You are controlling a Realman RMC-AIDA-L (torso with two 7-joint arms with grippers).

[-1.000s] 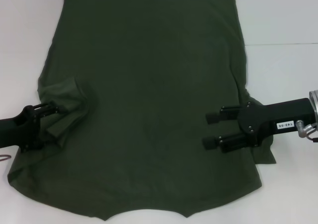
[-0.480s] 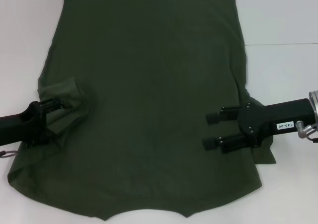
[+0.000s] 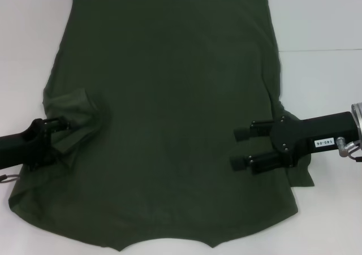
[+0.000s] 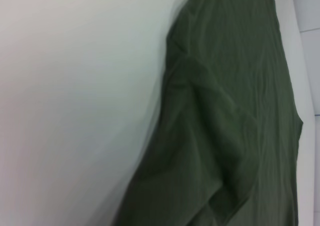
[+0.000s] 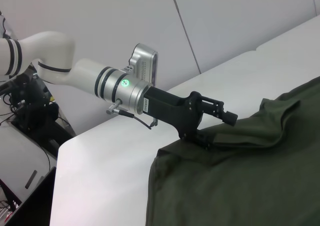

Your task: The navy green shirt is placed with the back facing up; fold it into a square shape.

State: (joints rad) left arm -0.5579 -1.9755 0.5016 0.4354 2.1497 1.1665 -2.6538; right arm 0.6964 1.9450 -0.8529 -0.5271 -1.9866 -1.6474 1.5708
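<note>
The navy green shirt (image 3: 169, 108) lies flat on the white table, collar notch at the near edge and hem at the far side. Its left sleeve (image 3: 73, 111) is folded inward in a rumpled flap. My left gripper (image 3: 56, 141) sits at that flap on the shirt's left edge. The right wrist view shows this left gripper (image 5: 216, 128) open, one finger in the air and the other down at the cloth. My right gripper (image 3: 240, 148) hovers open over the shirt's right side, pointing inward, nothing between its fingers. The left wrist view shows only the shirt (image 4: 225, 136) and table.
The white table (image 3: 322, 23) extends past the shirt on the left, the right and the far side, with a seam line on the right. Beyond the table's edge in the right wrist view stand dark equipment and cables (image 5: 25, 105).
My left gripper has drawn back slightly to the left from the folded sleeve, which stays where it lay. The right arm has not moved.
</note>
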